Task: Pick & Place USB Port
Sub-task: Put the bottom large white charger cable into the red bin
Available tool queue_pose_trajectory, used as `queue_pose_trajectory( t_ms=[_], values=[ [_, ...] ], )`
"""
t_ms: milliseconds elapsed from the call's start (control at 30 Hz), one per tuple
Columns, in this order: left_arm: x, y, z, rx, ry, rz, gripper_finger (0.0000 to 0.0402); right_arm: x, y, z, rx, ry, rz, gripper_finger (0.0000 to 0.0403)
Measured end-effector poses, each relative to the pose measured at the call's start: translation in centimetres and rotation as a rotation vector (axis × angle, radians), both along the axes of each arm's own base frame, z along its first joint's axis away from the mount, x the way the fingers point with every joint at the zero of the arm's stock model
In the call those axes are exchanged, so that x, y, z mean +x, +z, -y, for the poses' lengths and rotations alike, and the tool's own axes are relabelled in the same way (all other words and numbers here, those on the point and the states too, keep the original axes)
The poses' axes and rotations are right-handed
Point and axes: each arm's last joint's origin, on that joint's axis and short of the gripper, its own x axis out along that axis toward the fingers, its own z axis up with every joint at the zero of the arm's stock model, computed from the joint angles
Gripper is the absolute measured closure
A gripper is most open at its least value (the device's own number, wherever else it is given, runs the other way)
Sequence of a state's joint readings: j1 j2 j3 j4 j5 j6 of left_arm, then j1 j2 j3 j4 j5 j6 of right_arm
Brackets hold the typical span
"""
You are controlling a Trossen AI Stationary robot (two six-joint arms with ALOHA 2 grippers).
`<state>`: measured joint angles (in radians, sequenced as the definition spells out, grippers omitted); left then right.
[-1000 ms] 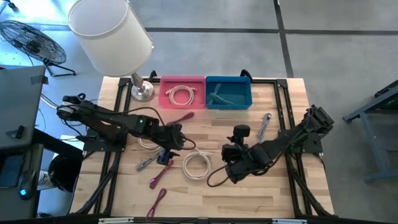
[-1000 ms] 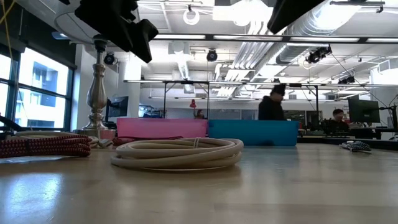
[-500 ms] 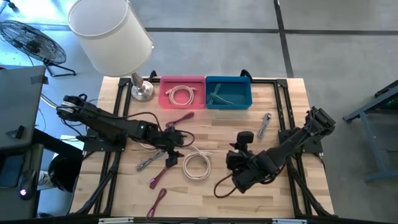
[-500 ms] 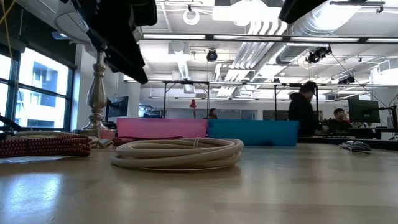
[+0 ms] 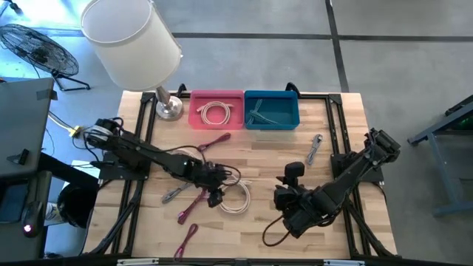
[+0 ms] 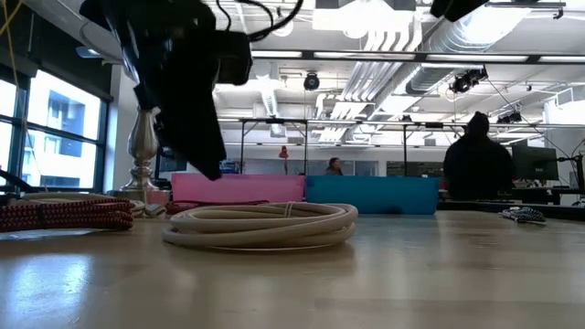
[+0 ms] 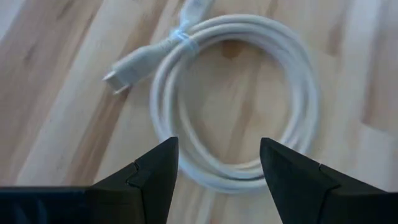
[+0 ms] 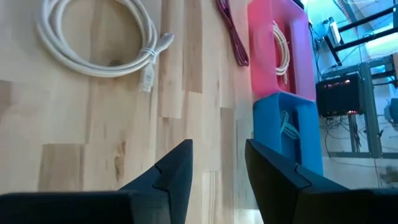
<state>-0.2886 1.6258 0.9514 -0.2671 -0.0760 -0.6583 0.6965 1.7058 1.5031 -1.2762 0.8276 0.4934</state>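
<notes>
The left arm's dark gripper hides the nine o'clock edge of the coiled white cable.

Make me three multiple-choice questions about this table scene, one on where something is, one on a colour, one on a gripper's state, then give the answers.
1. Where does the left gripper hang?
A. Over the coiled white cable lying loose on the table
B. Inside the blue bin
C. Beside the lamp base

2. What colour is the bin that holds a coiled white cable?
A. Blue
B. Pink
C. Green

3. How do the left gripper's fingers stand?
A. Shut on a red cable
B. Shut on nothing
C. Open, holding nothing

Answers:
1. A: the left wrist view looks straight down at the loose white cable between the fingers.
2. B: in the high view a white coil lies in the pink bin, next to the blue bin.
3. C: the left wrist view shows the two fingers apart with only the cable on the table beyond them.
</notes>
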Motion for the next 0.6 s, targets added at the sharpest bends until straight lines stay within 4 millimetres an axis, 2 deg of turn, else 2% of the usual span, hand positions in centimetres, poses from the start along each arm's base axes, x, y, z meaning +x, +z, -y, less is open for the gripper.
queue_pose_trajectory(
  t_ms=[200,600],
  values=[
    [1.2,-0.9,0.2,0.040,0.031,-0.014,0.0179,-0.8,0.0,-1.0,0.012,0.033,-0.001,0.0263],
    [2.0,-2.8,0.4,0.056,0.073,-0.149,0.0179,-2.1,0.0,-2.4,0.015,0.082,-0.007,0.0263]
  ],
)
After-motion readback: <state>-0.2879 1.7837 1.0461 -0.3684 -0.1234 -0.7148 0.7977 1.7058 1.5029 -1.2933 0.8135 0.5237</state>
